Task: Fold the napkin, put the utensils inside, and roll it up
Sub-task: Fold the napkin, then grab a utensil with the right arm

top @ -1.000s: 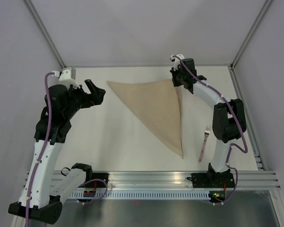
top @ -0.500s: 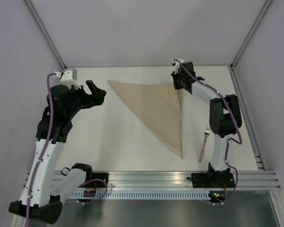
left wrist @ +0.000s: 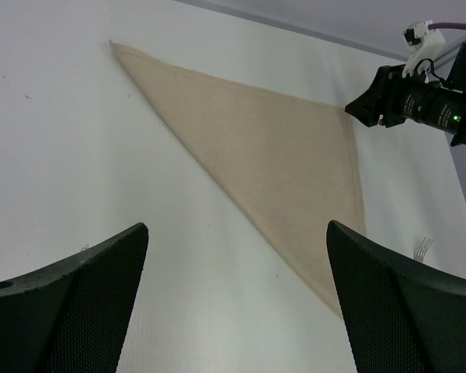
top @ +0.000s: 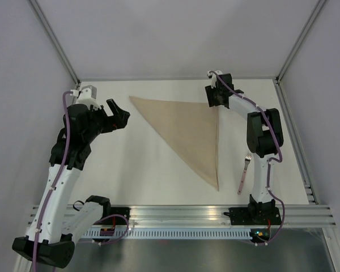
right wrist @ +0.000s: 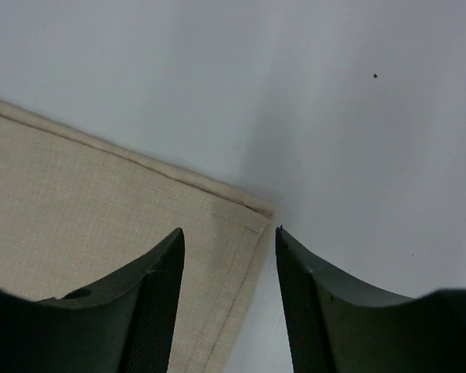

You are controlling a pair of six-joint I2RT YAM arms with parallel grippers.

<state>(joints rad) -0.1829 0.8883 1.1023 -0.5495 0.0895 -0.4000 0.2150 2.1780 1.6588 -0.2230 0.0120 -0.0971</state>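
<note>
Tan napkin (top: 187, 127), folded into a triangle, lies flat in the upper middle of the top view, its long point reaching toward the lower right; the pink-handled fork (top: 243, 173) lies apart from it at the right. The right gripper (right wrist: 229, 233) sits at the cloth's upper right corner, jaws parted and gripping nothing, the corner flat on the white table (top: 141, 170); the left gripper (top: 120, 110) hangs at the upper left, spread wide and empty, just clear of the napkin's left tip.

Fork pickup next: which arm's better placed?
Right, probably. The fork lies right of the napkin, beside the right arm's base, and the right claw is open and empty. The left claw is across the napkin.
</note>
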